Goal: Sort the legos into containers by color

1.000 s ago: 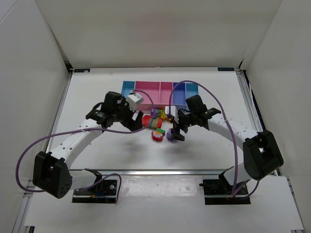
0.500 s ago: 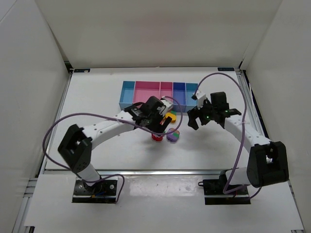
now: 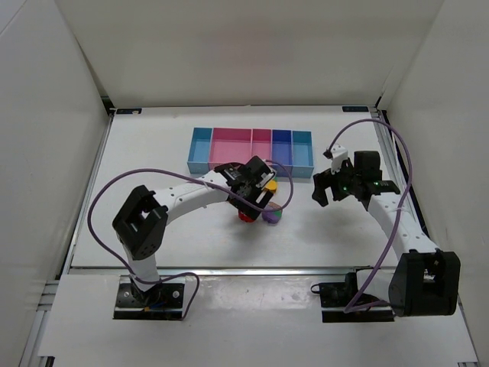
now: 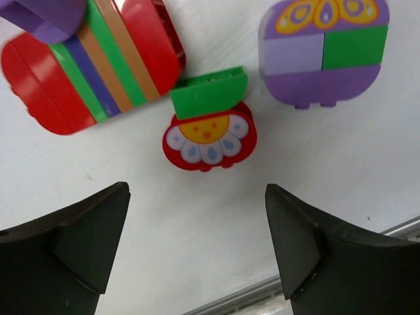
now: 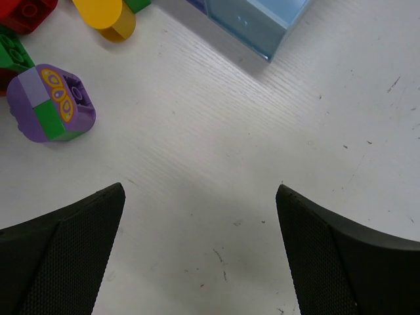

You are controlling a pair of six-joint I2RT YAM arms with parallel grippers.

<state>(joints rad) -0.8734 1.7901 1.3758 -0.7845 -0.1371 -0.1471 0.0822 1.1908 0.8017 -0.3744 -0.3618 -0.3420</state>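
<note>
The legos lie in a cluster in front of the containers (image 3: 231,145), a row of five joined bins. In the left wrist view I see a red flower-print brick with a green brick on it (image 4: 209,138), a red chunk with green, purple and orange stripes (image 4: 92,62) and a purple-and-green chunk (image 4: 323,52). My left gripper (image 4: 195,190) is open and empty, hovering just short of the red flower brick, and sits over the cluster in the top view (image 3: 256,203). My right gripper (image 5: 199,190) is open and empty over bare table, right of the cluster in the top view (image 3: 319,193).
The right wrist view shows the purple chunk (image 5: 56,102), a yellow brick (image 5: 105,16) and a corner of the end light blue bin (image 5: 256,16). White walls stand around the table. Purple cables loop from both arms above the table.
My left arm has swung right and now hangs over the lego cluster. My right arm has pulled back to the right, away from the legos. Both grippers stay empty.
</note>
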